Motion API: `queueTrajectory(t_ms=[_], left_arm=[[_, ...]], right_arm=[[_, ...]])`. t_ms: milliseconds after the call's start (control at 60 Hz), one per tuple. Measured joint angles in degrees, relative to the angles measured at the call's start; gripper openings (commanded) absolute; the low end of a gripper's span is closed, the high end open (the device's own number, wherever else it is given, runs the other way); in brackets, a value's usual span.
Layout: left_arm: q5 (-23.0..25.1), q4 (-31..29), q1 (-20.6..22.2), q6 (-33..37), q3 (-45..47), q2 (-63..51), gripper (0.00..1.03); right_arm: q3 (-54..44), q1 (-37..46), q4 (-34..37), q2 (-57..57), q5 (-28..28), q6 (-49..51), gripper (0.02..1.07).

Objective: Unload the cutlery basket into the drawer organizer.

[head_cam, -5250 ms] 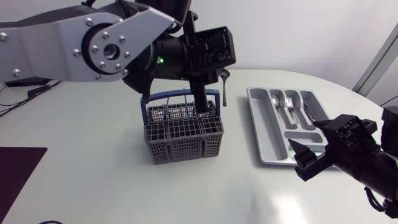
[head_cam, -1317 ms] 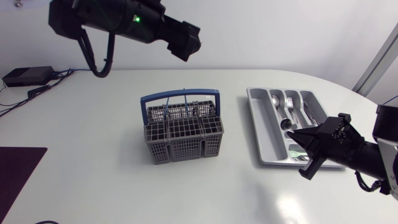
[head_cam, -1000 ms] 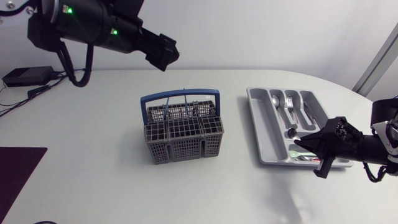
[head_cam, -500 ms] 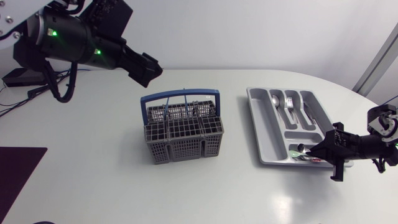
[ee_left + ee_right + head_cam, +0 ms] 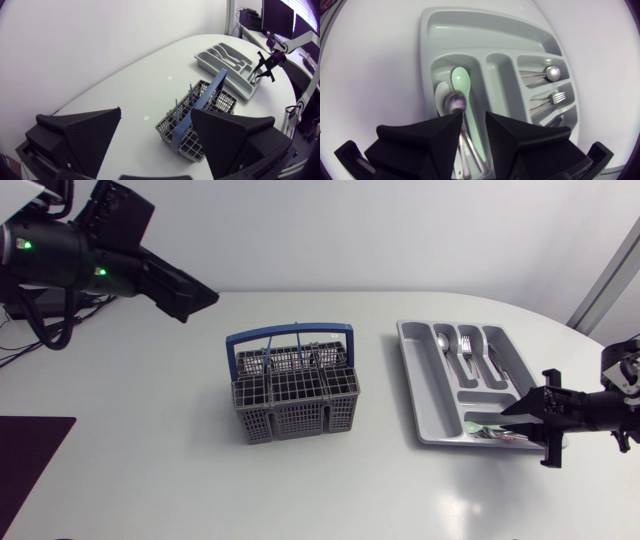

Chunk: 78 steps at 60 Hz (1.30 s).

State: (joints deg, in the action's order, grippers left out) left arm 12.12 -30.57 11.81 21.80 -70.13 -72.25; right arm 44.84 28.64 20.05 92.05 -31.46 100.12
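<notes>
The right gripper [image 5: 472,116] hangs low over the near end of the drawer organizer [image 5: 420,385], its 2 fingers a little apart and, as far as the wrist view shows, clamping nothing. The metal spoon [image 5: 454,101] lies in the compartment beneath, its handle running through the gap alongside the handle of a pale green spoon [image 5: 461,80]. This looks like the end of 1 delivery, so what matters now is leaving cleanly. The fingers should widen slightly so neither drags a handle, then the gripper should rise straight up before swinging away, because a sideways exit could catch the organizer's rim or flick the spoons out. The metal spoon's bowl seems to rest on another bowl, so any nudge may shift it. The cutlery basket [image 5: 295,392] stands mid-table, well apart from the organizer, and whether anything remains inside is hard to tell. The left gripper [image 5: 156,111] hovers wide open and empty, high beyond the basket. It should come in at a slant from the left to the left end of the blue handle, not straight down.
</notes>
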Motion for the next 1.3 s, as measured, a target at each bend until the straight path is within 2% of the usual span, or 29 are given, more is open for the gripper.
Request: queueTrajectory(t_ms=[150,417,533,700,883,1117,1167,1267,1300], left_arm=[[6.0,2.8,-6.2,3.1,3.6,0.9,0.97],[11.3,11.5,-11.8,6.2,10.8,0.9,0.96],[11.8,14.9,-12.1,6.8,12.3,-0.6,0.96],[12.8,19.8,-12.0,6.8,13.2,-5.8,0.96],[12.9,25.3,-10.1,6.8,13.1,-14.4,0.94],[12.9,26.6,-8.7,6.8,7.5,-26.5,0.94],[12.9,26.7,-8.7,6.8,5.5,-28.5,0.86],[12.9,27.1,-8.7,6.7,2.9,-30.7,0.66],[12.9,27.1,-8.7,6.7,1.9,-31.4,0.58]], right_arm=[[-0.7,-1.0,-0.1,-8.2,-1.6,-4.4,0.72],[-6.1,-13.5,0.8,-24.9,-2.2,-19.7,0.75],[-8.2,-21.9,0.8,-31.4,-1.0,-28.4,0.75],[-8.8,-36.2,0.1,-36.5,3.6,-41.7,0.75],[-8.9,-48.0,-4.9,-34.7,8.7,-51.6,0.75],[-8.9,-56.6,-9.0,-27.4,11.1,-57.7,0.74],[-8.9,-58.0,-9.7,-25.5,11.7,-58.7,0.71],[-8.8,-59.3,-10.2,-22.8,11.8,-59.7,0.51],[-8.8,-59.5,-10.7,-21.7,11.9,-59.9,0.41]])
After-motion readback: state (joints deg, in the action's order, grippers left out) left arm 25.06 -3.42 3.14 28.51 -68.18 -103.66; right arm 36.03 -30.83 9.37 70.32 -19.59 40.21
